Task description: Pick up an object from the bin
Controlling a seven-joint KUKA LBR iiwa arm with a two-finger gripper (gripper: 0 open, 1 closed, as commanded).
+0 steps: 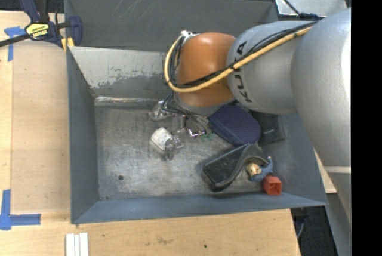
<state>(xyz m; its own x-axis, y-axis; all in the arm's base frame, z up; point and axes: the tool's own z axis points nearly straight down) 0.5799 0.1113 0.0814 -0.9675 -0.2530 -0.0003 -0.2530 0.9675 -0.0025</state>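
My gripper [178,120] is low in the middle of the bin, its metal parts showing just under the orange wrist cover. A small white and clear object [159,138] lies on the bin floor right below and to the left of it, touching or almost touching the metal. A dark blue padded pouch [234,123] lies just to the gripper's right, partly under the arm.
A black flat tool with a loop handle [228,166] lies toward the front right, with a small tan ball [254,170] and a red cube [273,185] beside it. The arm covers the bin's right back part. Bare floor lies at the left.
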